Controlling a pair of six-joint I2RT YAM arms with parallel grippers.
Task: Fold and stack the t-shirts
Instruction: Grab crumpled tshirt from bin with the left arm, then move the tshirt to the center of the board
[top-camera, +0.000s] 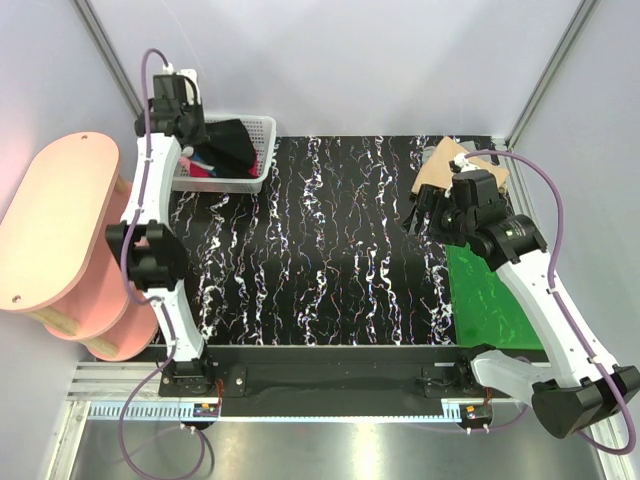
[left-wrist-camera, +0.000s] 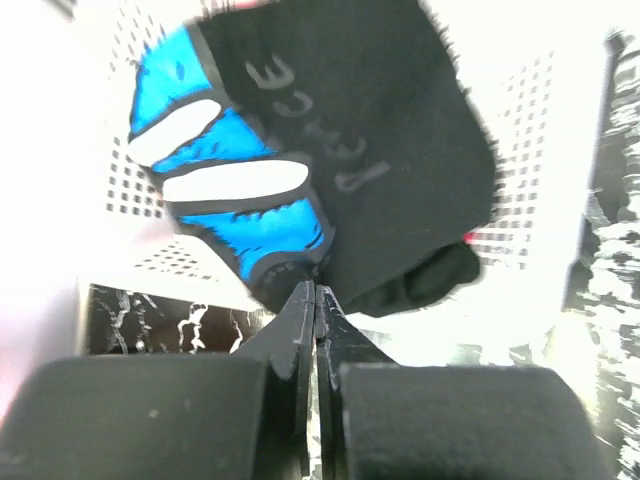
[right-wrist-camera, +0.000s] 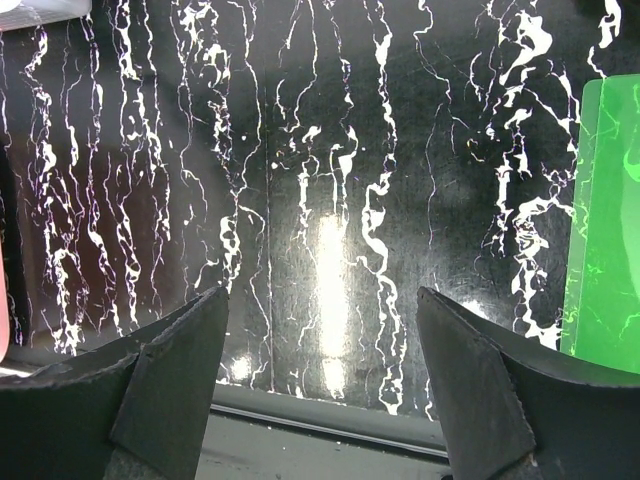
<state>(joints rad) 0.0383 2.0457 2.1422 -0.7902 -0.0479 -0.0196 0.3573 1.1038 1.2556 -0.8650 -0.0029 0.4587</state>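
Black t-shirt (left-wrist-camera: 400, 150) with the blue-and-white print (left-wrist-camera: 230, 180), where's that sitting? Looks pretty bunched up to me. — mik

Yeah, it's heaped in the white mesh basket (top-camera: 262, 140) at the far left corner of the desk (top-camera: 330, 250), with a bit of red t-shirt (top-camera: 200, 168) poking out under it. Left claw (left-wrist-camera: 314, 290) is pinched fully together, tips right on the shirt's edge next to the print, so it looks like it has hold of the fabric. That wrist view is kinda blurry, fwiw. — jo

And the tan t-shirt (top-camera: 440, 165)? — mik

Far right corner of the desk, partly hidden behind the right arm. The green board (top-camera: 485, 290) lies on that same side, nearer the arm bases. Can't tell if the two touch, the arm's in the way. Right claw (right-wrist-camera: 320, 295) hangs over the marbled desk just left of that board, fingers spread wide with nothing between them, well apart from the basket. Pink shelf (top-camera: 60, 220) stands on the desk, beside the left arm. — jo
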